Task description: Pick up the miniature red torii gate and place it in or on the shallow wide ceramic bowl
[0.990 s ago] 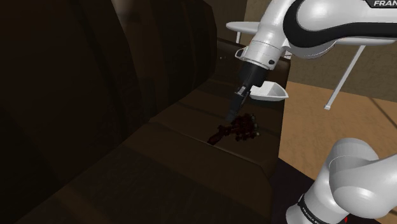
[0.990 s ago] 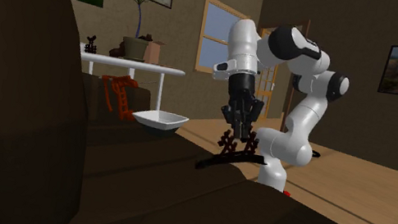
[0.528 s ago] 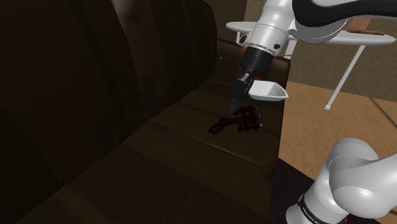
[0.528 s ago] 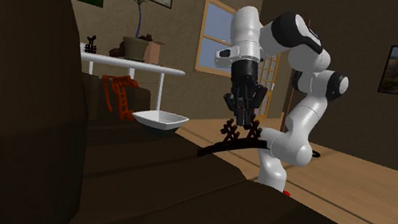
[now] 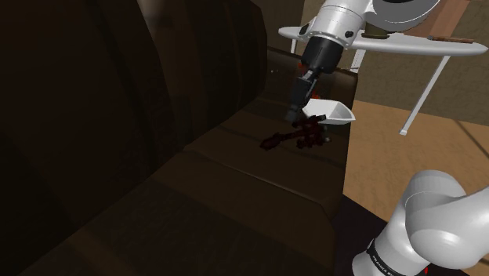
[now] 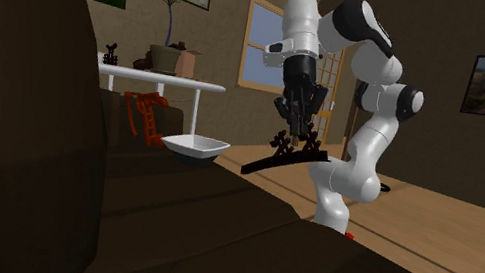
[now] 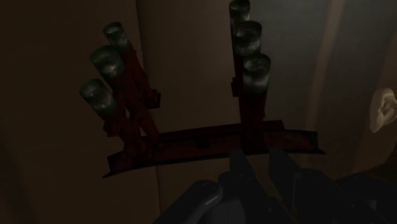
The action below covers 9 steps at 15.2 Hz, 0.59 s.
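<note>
The gripper is clamped on the dark red torii gate, holding it above the sofa seat

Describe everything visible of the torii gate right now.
The torii gate looks dark red, near black in the dim light. It has one long, slightly curved beam and two clusters of three round posts with grey end caps. The gripper is shut on it at the beam, beside one cluster. It hangs in the air, beam slanted, clear of the brown sofa seat, touching nothing else. In the second exterior view it is apart from the white bowl, to its right.
</note>
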{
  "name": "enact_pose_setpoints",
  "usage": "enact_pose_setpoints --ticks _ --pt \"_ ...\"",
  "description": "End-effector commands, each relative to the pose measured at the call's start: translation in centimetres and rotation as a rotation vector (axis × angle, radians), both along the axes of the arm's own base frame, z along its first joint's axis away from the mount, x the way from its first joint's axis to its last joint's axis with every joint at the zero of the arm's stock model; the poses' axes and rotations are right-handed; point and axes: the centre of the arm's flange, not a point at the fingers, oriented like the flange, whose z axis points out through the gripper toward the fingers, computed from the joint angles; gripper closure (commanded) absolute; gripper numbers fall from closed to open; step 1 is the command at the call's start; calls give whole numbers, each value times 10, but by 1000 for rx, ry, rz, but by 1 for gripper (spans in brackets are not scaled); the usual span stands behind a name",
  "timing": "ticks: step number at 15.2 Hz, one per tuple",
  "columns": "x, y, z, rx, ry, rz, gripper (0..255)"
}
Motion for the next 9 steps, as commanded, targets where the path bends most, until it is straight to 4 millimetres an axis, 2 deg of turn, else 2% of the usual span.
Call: enact_pose_setpoints --ticks 1,9 --pt "6 -19 2 0 0 0 255" --pt "29 -122 5 0 0 0 255"
